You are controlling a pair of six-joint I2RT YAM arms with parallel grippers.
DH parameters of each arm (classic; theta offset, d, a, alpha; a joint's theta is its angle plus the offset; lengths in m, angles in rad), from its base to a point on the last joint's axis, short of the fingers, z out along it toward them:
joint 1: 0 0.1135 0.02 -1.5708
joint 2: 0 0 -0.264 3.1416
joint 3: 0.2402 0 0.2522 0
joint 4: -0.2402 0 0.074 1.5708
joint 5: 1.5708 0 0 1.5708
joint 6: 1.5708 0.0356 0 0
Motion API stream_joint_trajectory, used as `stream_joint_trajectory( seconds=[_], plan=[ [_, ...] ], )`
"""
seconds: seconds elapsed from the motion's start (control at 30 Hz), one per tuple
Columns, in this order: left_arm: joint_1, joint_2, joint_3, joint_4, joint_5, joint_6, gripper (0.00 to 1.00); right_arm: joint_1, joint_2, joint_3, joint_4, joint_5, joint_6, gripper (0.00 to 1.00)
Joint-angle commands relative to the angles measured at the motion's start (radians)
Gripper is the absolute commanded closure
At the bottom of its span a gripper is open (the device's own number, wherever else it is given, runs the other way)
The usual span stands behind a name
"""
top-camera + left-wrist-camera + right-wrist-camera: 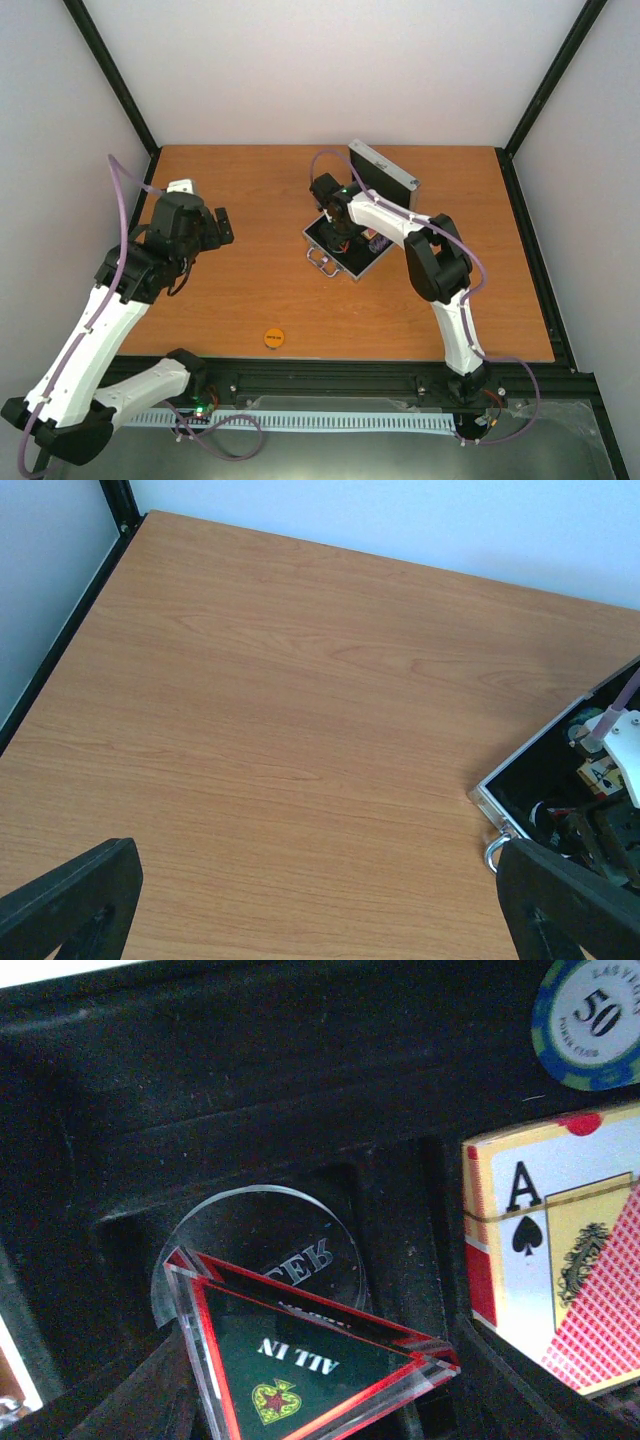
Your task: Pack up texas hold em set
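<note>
The silver case (383,170) lies open mid-table, lid raised at the back, metal handle (322,262) toward me. My right gripper (345,240) reaches into its black-lined base (250,1080). In the right wrist view it is shut on the black-red "ALL IN" triangle (290,1345), held over a clear disc (260,1230) lying in a square recess. The card pack (560,1280) sits to the right, with a blue poker chip (590,1020) beyond it. An orange disc (274,338) lies on the table near the front edge. My left gripper (315,880) hangs open over bare wood, left of the case (520,780).
The wooden table is bounded by a black frame (130,100) and white walls. The case handle (495,850) appears beside my left gripper's right finger (560,900) in the left wrist view. The right arm's cable (625,695) crosses over the case.
</note>
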State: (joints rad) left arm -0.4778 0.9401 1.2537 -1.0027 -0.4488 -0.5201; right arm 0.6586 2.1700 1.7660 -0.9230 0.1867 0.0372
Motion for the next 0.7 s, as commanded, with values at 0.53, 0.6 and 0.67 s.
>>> stream_joint_trajectory(
  seconds=[0.53, 0.6, 0.67],
  plan=[
    [0.005, 0.024, 0.018, 0.03, -0.003, 0.01, 0.0, -0.019, 0.032, 0.015, 0.003, 0.017, -0.005, 0.24],
    [0.004, 0.024, 0.018, 0.03, -0.002, 0.01, 0.0, -0.019, 0.025, 0.014, 0.003, 0.012, -0.005, 0.24],
    [0.004, 0.024, 0.018, 0.031, -0.001, 0.011, 0.0, -0.019, 0.013, 0.015, 0.0, 0.009, -0.004, 0.23]
  ],
)
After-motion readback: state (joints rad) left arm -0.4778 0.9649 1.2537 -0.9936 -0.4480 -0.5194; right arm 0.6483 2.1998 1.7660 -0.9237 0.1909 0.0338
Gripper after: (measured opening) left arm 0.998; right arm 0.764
